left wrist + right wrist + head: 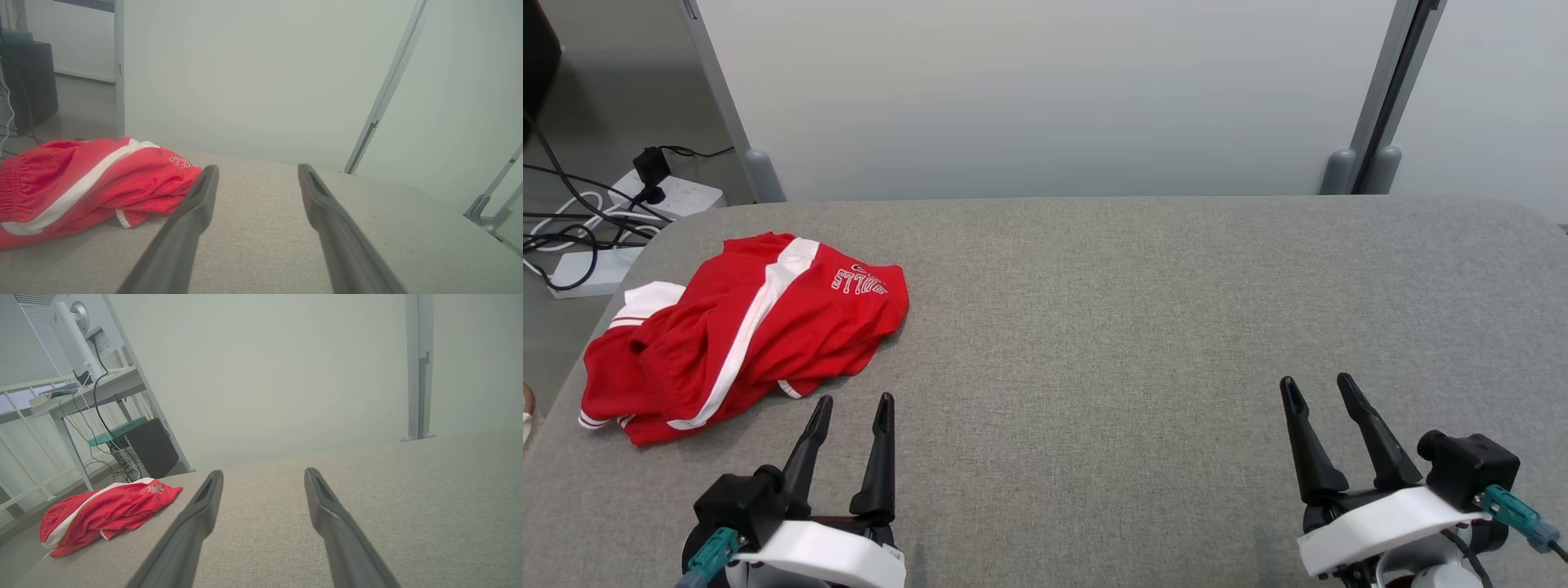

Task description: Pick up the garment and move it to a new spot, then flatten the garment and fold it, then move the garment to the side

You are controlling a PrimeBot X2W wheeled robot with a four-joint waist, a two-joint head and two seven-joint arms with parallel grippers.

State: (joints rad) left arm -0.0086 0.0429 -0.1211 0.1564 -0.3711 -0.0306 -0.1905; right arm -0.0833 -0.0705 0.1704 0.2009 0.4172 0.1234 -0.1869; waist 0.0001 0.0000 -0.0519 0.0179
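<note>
Head view: the red garment [743, 335] lies crumpled at the grey table's [1143, 327] left end — left gripper [854, 404] just beside it, right gripper [1319, 384] well apart — both released, empty.

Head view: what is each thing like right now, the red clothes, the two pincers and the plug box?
red garment: crumpled in a heap, unfolded, lying on the table.
left pincer: open, holding nothing, near the garment.
right pincer: open, holding nothing.
power strip: on the floor, black plug in it.
</note>
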